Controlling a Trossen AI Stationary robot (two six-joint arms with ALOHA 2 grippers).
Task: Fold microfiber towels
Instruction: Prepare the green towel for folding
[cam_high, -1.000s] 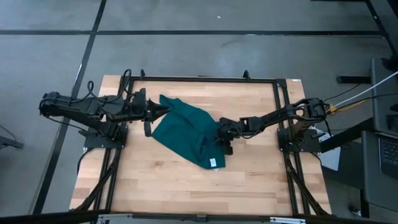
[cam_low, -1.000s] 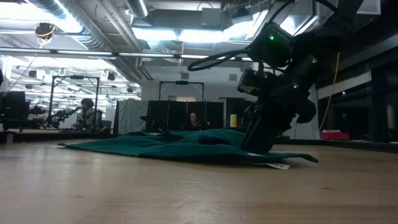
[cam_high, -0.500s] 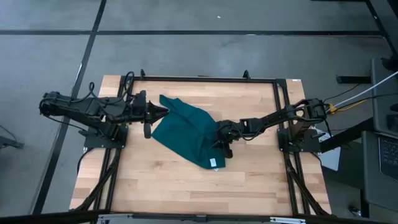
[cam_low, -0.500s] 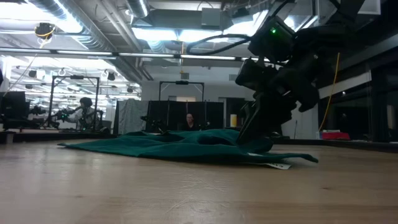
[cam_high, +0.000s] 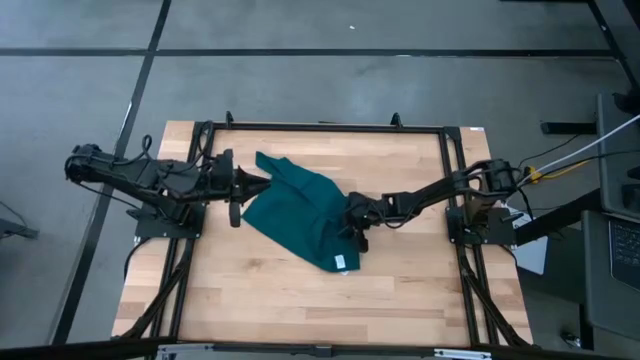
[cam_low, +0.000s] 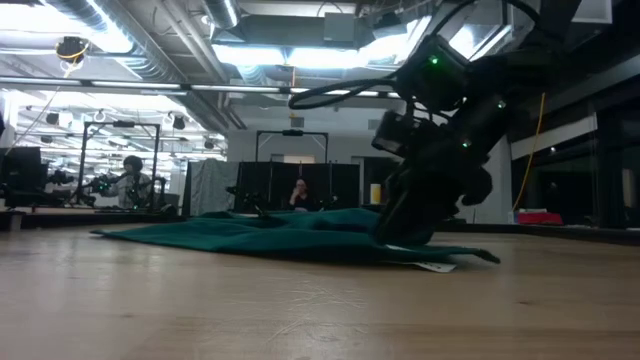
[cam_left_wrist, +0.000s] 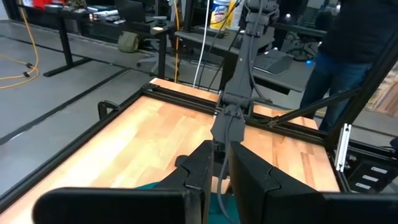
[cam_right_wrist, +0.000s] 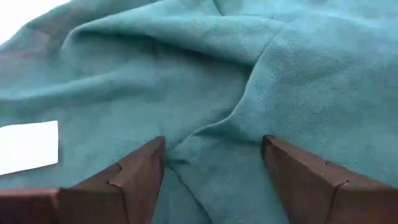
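Note:
The dark teal microfiber towel (cam_high: 303, 210) lies rumpled on the wooden table, partly doubled over, its white tag (cam_high: 342, 262) up at the near corner. My left gripper (cam_high: 264, 182) is shut, high over the table. My right gripper (cam_high: 349, 224) stands open over the towel's right edge, slanting down. In the right wrist view its two fingers (cam_right_wrist: 134, 177) stand on either side of a raised crease (cam_right_wrist: 214, 134), with the tag (cam_right_wrist: 28, 146) beside them. My left gripper holds nothing between its two fingers, coming level from the table's left. The towel's far left corner lies on the wood; the remainder lies slack on the table. My right gripper has its fingertips at the cloth's surface; whether they touch it, I cannot tell.
A black frame (cam_high: 330, 128) runs round the table's far, left and right sides. Bare wood (cam_high: 300, 300) lies near the front edge. In the low view, people (cam_low: 298, 192) show in the room behind the table.
My right gripper has shifted a little toward the table's left over the towel's right edge, rising slightly and then dipping back down to the cloth. The towel's right part has slid slightly toward the table's left.

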